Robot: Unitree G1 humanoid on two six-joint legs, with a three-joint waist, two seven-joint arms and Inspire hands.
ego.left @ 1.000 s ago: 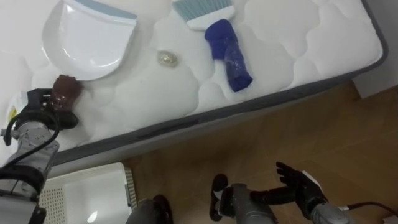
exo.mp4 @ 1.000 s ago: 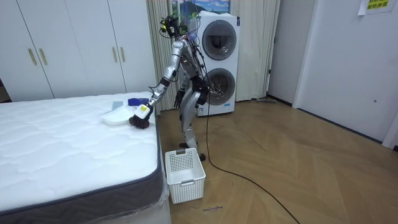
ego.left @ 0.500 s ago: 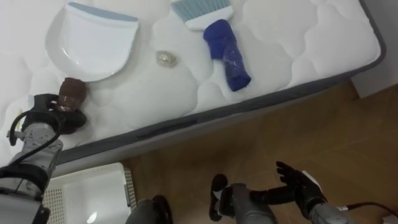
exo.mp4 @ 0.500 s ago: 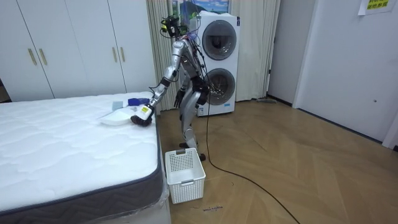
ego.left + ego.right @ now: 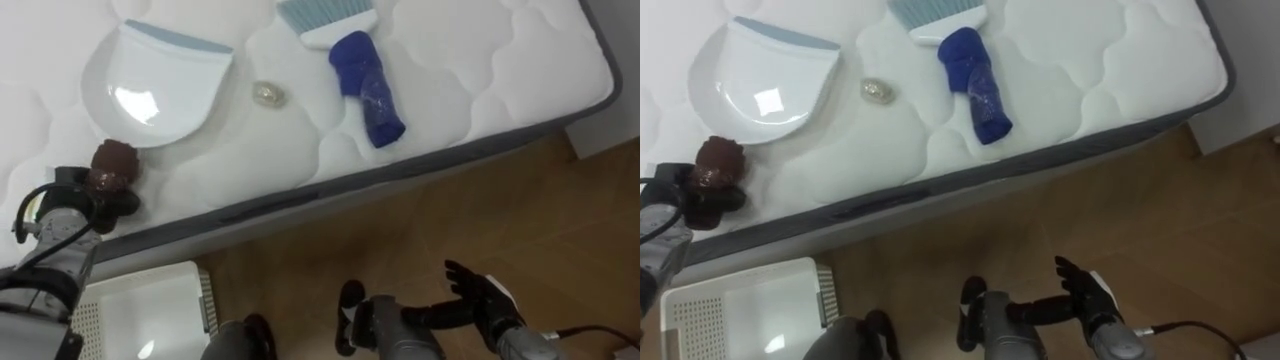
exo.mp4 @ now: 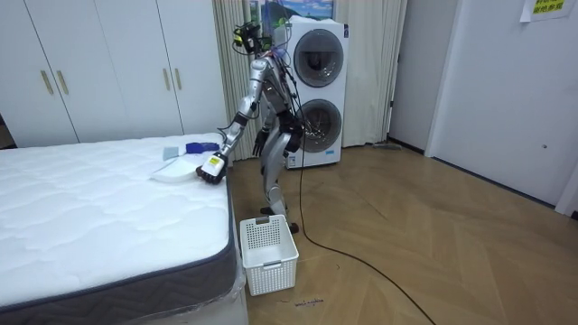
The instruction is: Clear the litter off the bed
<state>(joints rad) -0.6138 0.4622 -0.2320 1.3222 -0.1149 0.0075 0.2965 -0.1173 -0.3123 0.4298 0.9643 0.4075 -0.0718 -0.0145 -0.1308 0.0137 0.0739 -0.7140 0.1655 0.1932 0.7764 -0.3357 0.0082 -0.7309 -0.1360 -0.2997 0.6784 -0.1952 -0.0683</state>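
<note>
Left hand (image 5: 95, 198) curled round dustpan's brown handle (image 5: 113, 163) at bed's (image 5: 480, 70) near edge, right hand (image 5: 485, 300) splayed, empty: hold grip firm, keep the dustpan on the bed.

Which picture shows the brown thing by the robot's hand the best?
The left eye view. There the brown handle is close and whole, near the edge of the mattress, with the left hand curled round its bottom. The right eye view shows the same, nearer the picture's side. In the room view it is too small to make out.
</note>
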